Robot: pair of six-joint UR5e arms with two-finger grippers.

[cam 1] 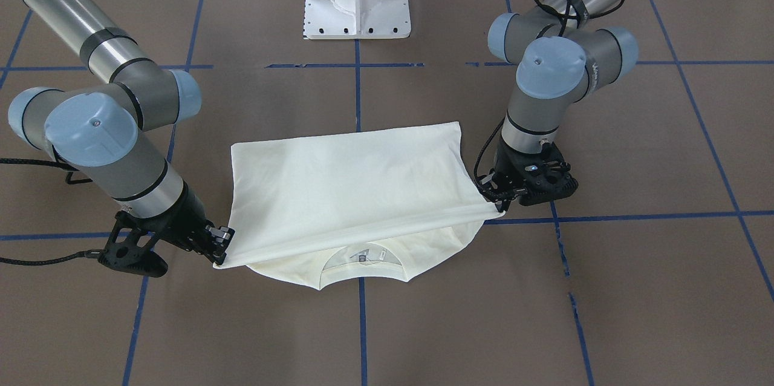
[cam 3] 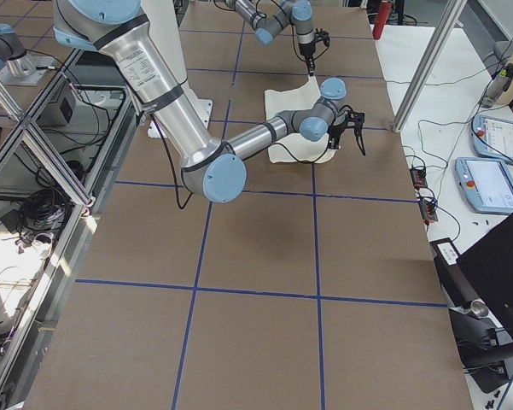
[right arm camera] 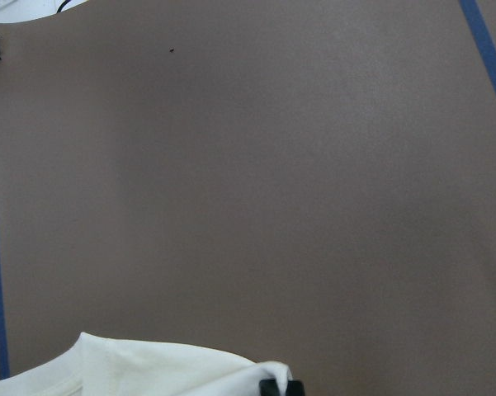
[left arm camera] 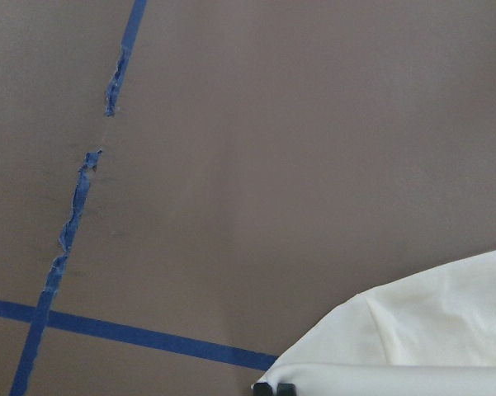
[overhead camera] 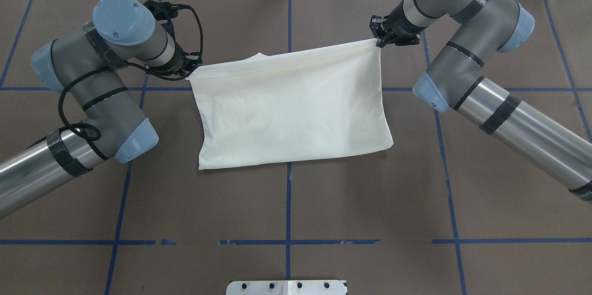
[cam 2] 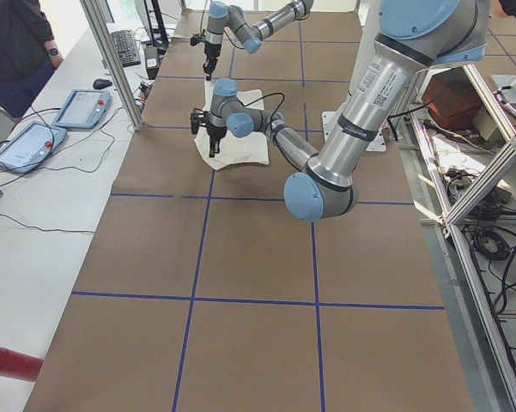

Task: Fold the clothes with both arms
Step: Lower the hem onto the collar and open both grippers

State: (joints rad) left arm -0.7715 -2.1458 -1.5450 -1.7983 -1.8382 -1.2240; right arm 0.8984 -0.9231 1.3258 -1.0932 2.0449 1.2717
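The shirt (overhead camera: pixel 291 110) lies folded over in the middle of the table (overhead camera: pixel 370 202). It is longer from side to side. The left gripper (overhead camera: pixel 193 69) pinches one far corner and the right gripper (overhead camera: pixel 378 41) pinches the other, so the top edge hangs tight between them. The left one is nearer. The collar (cam 1: pixel 361 260) peeks out past that edge, away from the robot. Brown table shows on every side.

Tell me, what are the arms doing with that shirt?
Left gripper shut on T-shirt corner. Right gripper shut on other corner. Folded edge stretched between them. Nothing in the way.
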